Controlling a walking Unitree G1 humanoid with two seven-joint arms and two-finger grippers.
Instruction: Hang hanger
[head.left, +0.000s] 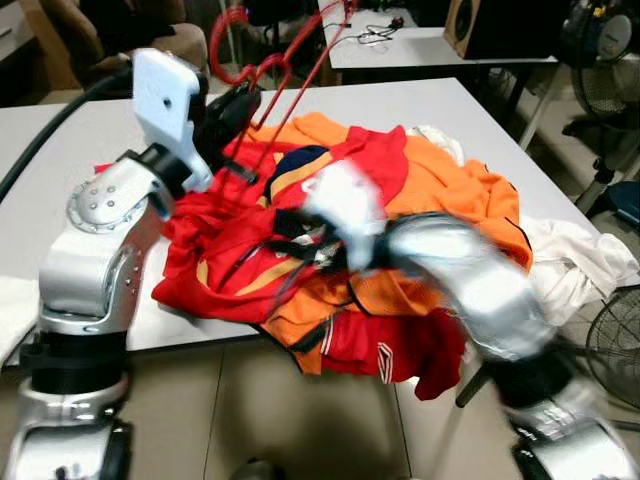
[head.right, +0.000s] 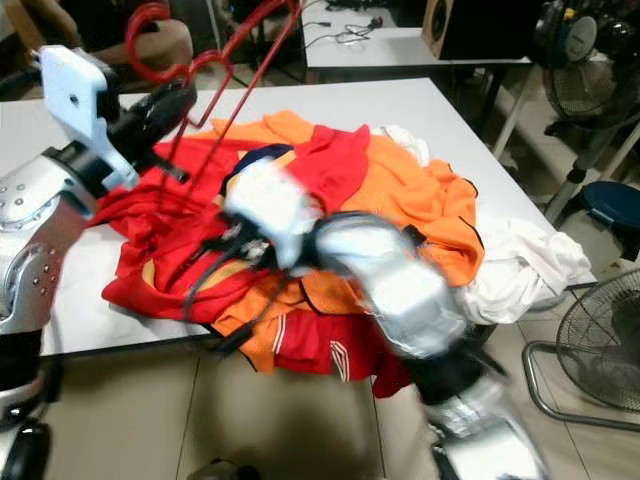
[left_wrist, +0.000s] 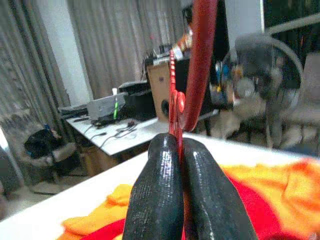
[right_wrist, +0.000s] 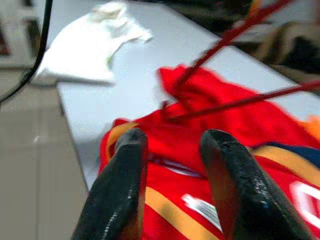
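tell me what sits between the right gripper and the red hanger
In the right wrist view, the open right gripper hovers over a red shirt; that cloth fills the stretch up to the red hanger.

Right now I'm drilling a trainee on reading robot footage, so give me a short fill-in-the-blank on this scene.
1. The left gripper is shut on a red ____.
2. The right gripper, fingers apart, hovers over a ____ shirt with orange stripes.
3. The heap of clothes lies on a ____ table.

Missing words: hanger; red; white
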